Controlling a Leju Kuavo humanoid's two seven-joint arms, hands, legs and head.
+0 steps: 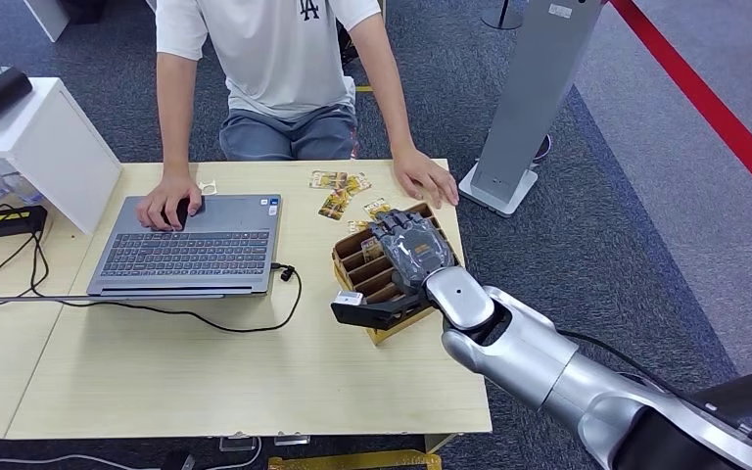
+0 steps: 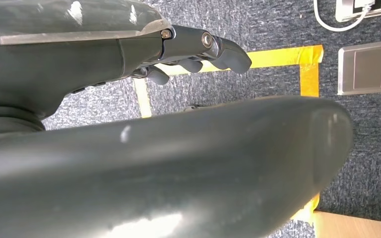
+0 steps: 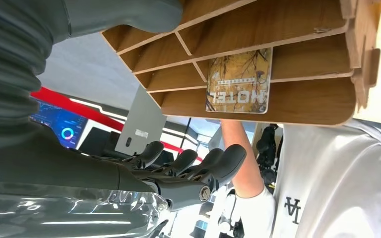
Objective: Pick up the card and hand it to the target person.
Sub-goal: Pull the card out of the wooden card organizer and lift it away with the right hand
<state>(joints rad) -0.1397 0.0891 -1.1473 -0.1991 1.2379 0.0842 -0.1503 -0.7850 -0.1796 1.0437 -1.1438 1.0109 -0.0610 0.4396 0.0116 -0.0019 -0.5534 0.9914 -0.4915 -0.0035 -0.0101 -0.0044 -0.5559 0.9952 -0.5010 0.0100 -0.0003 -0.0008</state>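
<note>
In the head view the right hand [image 1: 406, 250] hovers over the wooden card box [image 1: 352, 259] at centre right of the frame, fingers spread, holding nothing. A person [image 1: 274, 59] sits at the top, one hand by loose cards [image 1: 338, 186].

In the left wrist view the left hand [image 2: 198, 49] hangs over carpet, fingers loosely curled and empty.

In the right wrist view the card [image 3: 239, 82] stands in a slot at upper right; the fingers [image 3: 198, 166] are apart. Best to lower straight and pinch its free edge.
</note>
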